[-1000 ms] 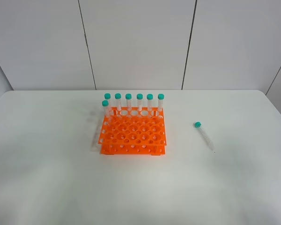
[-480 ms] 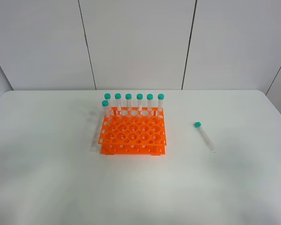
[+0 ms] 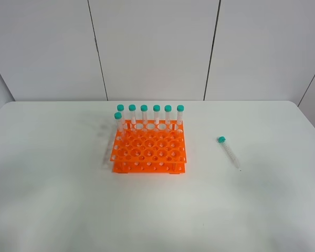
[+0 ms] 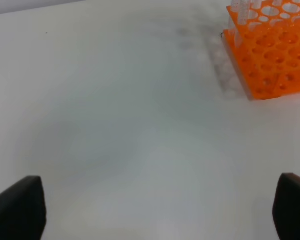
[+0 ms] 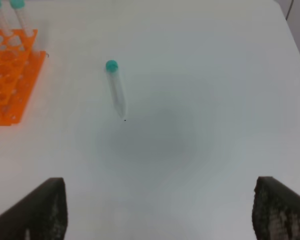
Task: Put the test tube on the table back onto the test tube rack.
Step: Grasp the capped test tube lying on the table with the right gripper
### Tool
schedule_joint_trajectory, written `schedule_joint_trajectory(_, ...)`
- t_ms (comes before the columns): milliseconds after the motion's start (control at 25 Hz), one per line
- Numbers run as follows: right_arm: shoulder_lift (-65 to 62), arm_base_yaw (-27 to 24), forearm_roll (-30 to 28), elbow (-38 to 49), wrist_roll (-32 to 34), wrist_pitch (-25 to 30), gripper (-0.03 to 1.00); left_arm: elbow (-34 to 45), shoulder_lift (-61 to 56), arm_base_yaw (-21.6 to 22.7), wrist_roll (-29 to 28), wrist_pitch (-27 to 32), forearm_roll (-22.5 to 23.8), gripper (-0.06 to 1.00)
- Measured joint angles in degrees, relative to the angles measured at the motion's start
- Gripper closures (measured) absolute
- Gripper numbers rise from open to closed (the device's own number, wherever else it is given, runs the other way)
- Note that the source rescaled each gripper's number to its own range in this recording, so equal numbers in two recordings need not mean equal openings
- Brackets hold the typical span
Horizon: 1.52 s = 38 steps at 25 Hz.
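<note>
The table (image 3: 52, 199) is a smooth, matt white surface with only a faint sheen. The test tube rack (image 3: 148, 152) is bright orange plastic, smooth and slightly glossy. The test tube (image 3: 229, 153), at three o'clock from the rack, is clear plastic with an opaque teal-green cap. The standing tubes (image 3: 144, 116) along the rack's twelve-o'clock edge look the same. The wall panels (image 3: 152, 47) are flat matt white. The fingers (image 5: 277, 210) of the right gripper (image 5: 157, 212) are dark, matt and grainy. Those of the left gripper (image 4: 160, 210) are dark and matt.

rack (image 3: 149, 151): seven capped tubes | test tube (image 3: 229, 152): lying on table (image 3: 52, 199)
</note>
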Motion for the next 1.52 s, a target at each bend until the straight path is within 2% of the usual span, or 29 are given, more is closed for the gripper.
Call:
schedule_joint_trajectory(240, 4.56, 0.00, 1.28, -2.84, 0.00, 0.29, -0.03, 0.00, 0.00, 0.00, 0.05, 0.00, 0.00, -0.05)
schedule_joint_trajectory(360, 10.78, 0.00, 2.50, -6.53, -0.98, -1.72, -0.03, 0.00, 0.00, 0.00, 0.05, 0.00, 0.00, -0.05)
schedule_joint_trajectory(560, 24.74, 0.00, 6.00, -13.32, -7.11, -6.58, -0.03, 0.00, 0.00, 0.00, 0.05, 0.00, 0.00, -0.05)
schedule_joint_trajectory(760, 41.36, 0.00, 10.25, -19.68, -12.84, -7.67, -0.03, 0.00, 0.00, 0.00, 0.05, 0.00, 0.00, -0.05)
schedule_joint_trajectory(1200, 75.52, 0.00, 14.40, -26.79, -18.44, -11.33, -0.03, 0.00, 0.00, 0.00, 0.05, 0.00, 0.00, -0.05)
schedule_joint_trajectory(1400, 85.28, 0.00, 15.09, -28.66, -20.64, -19.04, -0.03, 0.00, 0.00, 0.00, 0.05, 0.00, 0.00, -0.05)
schedule_joint_trajectory(1520, 90.79, 0.00, 15.08, -29.66, -20.84, -20.80, -0.03, 0.00, 0.00, 0.00, 0.05, 0.00, 0.00, -0.05)
